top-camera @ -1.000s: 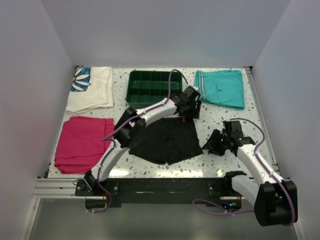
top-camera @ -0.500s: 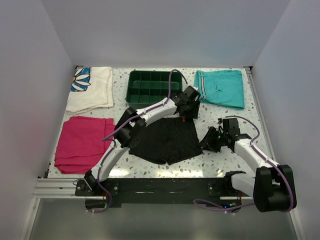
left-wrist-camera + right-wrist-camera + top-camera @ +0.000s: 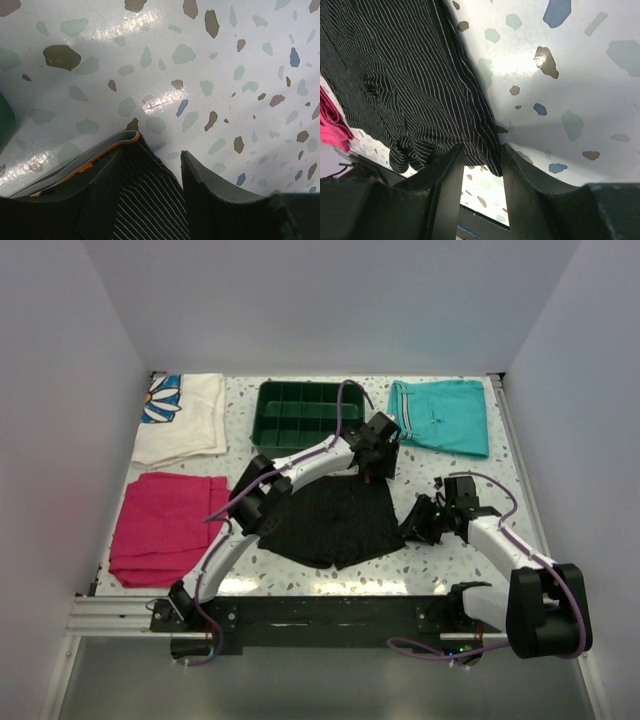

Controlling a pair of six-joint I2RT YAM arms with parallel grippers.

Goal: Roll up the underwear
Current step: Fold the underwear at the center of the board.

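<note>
Top view: the underwear (image 3: 335, 520) lies spread flat and unrolled at the middle of the table (image 3: 236, 420). The left gripper (image 3: 378, 464) is at its far right corner. The right gripper (image 3: 415, 527) is at its right edge. A green tray (image 3: 300, 415), teal shorts (image 3: 440, 415), a magenta cloth (image 3: 165, 525) and a white flowered cloth (image 3: 185, 420) lie around it, apart from it.

Left wrist view: the left gripper (image 3: 152, 165) stands partly open astride the orange-edged corner of the underwear (image 3: 145, 210). Striped fabric lies flat between the jaws and looks unpinched.

Right wrist view: the right gripper (image 3: 484, 152) is partly open, with a narrower gap. The edge of the underwear (image 3: 405, 75) reaches into that gap, and bare table (image 3: 580, 75) shows through it, so nothing looks gripped.

Judged from this, no rolling is done. Both grips and the whole roll are left to do.
</note>
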